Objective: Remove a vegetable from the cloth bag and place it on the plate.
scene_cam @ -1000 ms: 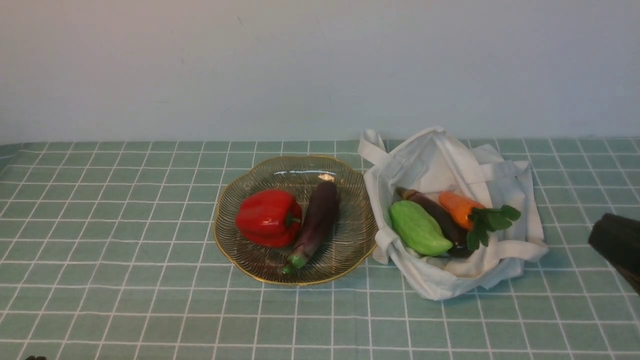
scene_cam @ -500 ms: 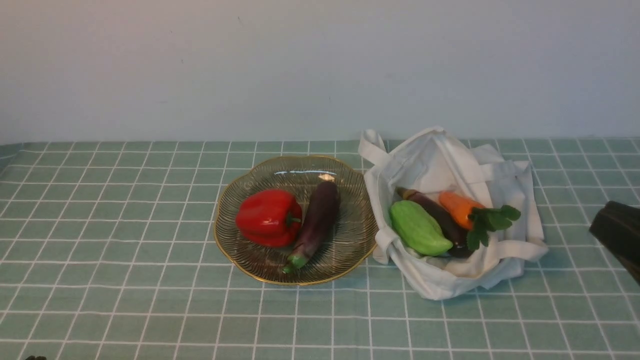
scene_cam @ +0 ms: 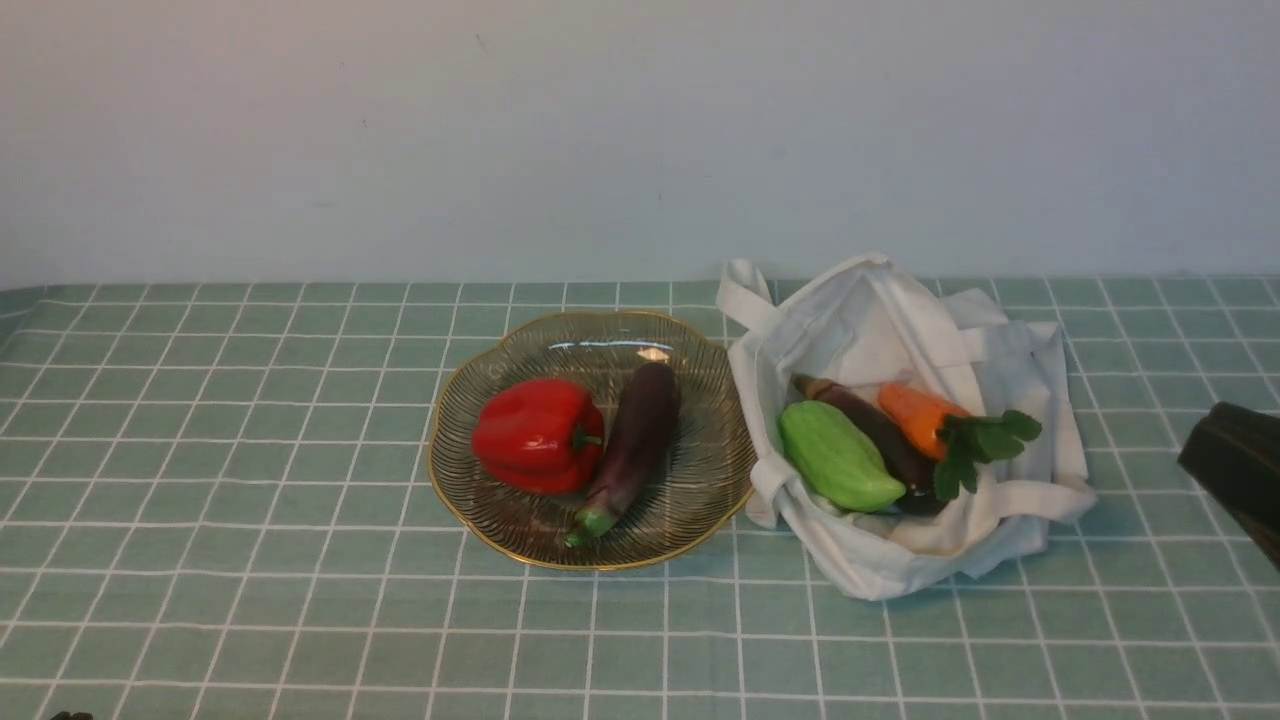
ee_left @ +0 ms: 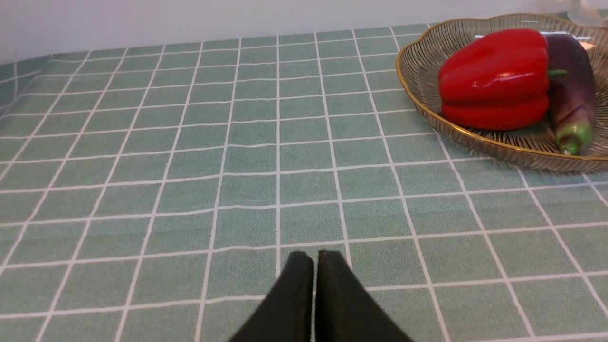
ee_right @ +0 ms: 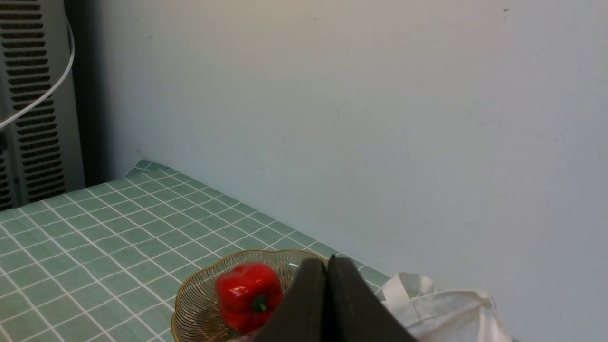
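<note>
On the green cloth (scene_cam: 300,620) with its white grid lines, 1 clear ribbed glass plate (scene_cam: 700,500), wavy edge, thin gold rim; 1 white soft fabric tote (scene_cam: 870,575) just right of it, creased, mouth open, strap handles loose. Pale smooth wall (scene_cam: 640,140) behind

Right arm (scene_cam: 1240,480): dark, only part in front view, at right edge, raised off the cloth, well apart from plate and tote. Right gripper (ee_right: 327,266): fingertips together, closed, nothing held. Right wrist view looks over plate and tote toward the wall. Left gripper (ee_left: 316,259): fingertips nearly meeting, closed, nothing held, cloth beyond it; in front view only a dark bit at the bottom left corner

Target eggplant (scene_cam: 640,430): on the plate, out of the tote; long, thick, matte purple-brown, green stem cap pointing toward robot side, body slanting away and to the right. Lies beside 1 red pepper (scene_cam: 535,435), glossy, lobed, green stem, on its side, left of the eggplant

In the tote, 3 more: 1 light green bumpy gourd (scene_cam: 838,455), tapered; 1 slimmer glossy near-black eggplant (scene_cam: 885,435) between gourd and carrot; 1 orange carrot (scene_cam: 918,412) with dark green leaves (scene_cam: 980,445) spreading over the tote's inner fabric
</note>
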